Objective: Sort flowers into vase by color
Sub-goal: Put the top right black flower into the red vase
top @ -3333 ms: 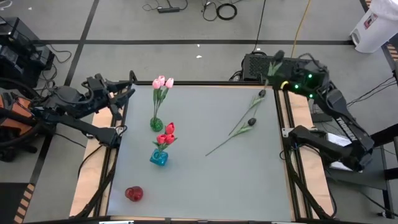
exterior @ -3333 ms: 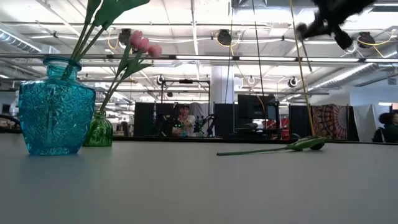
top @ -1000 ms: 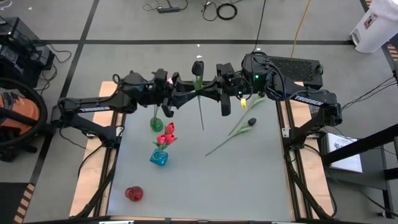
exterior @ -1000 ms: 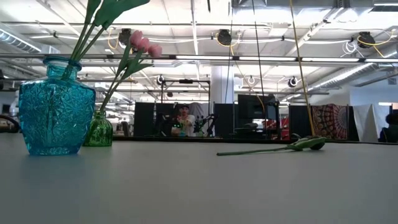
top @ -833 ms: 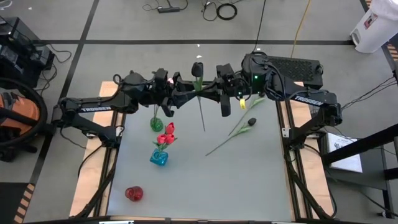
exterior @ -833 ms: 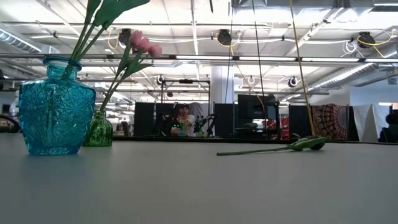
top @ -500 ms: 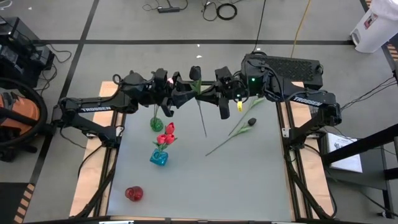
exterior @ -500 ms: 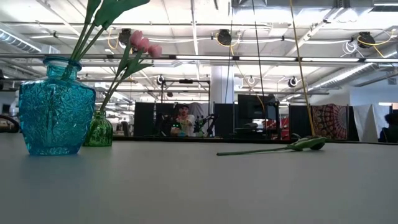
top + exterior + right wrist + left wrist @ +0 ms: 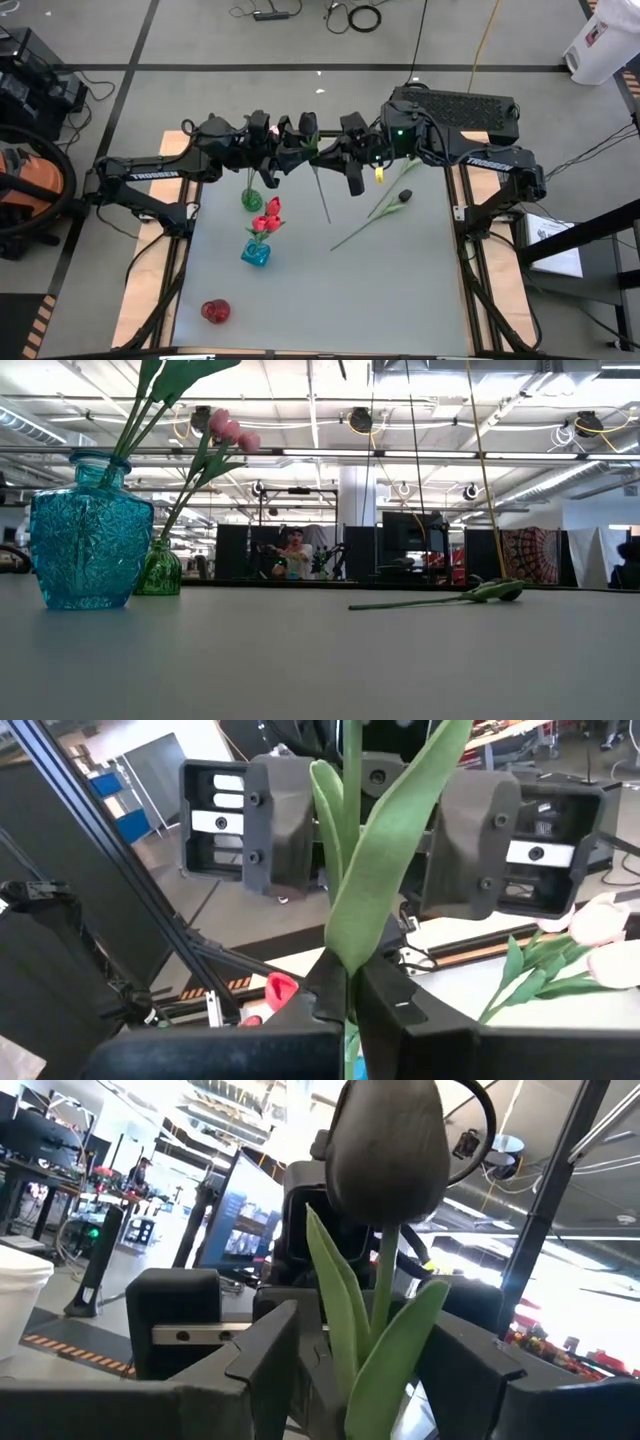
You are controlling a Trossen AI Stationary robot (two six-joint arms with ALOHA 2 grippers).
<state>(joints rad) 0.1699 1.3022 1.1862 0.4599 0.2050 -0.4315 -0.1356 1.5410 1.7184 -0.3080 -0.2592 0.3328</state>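
Observation:
A black tulip (image 9: 309, 122) hangs in the air over the far middle of the table, with my right gripper (image 9: 347, 998) shut on it. In the left wrist view its dark head (image 9: 385, 1145) and green leaves rise between the fingers of my left gripper (image 9: 365, 1355). That gripper is open, its fingers standing on either side of the leaves without plainly touching them. In the high view my left gripper (image 9: 298, 140) faces my right gripper (image 9: 324, 152) closely. The right wrist view shows the left gripper's spread fingers behind the leaves. My right gripper pinches the black tulip's stem between its two fingers, at the base of the leaves (image 9: 346, 965). The fingers come in about level from the table's right side and lie across the stem. The tulip is lifted clear, head up, its long stem (image 9: 322, 195) hanging below.
A green vase (image 9: 251, 198) holds pink tulips (image 9: 232, 428), and a blue vase (image 9: 255, 254) holds red tulips (image 9: 268, 213). A red vase (image 9: 215, 311) stands near the front left. Another black tulip (image 9: 404, 196) lies on the table's right half.
My right gripper has come a long way across to meet my left gripper, rising and turning a good deal. The black tulip has gone with it: its head now sits closer to the left gripper's open fingers, and the stem's lower end has swung toward the near edge.

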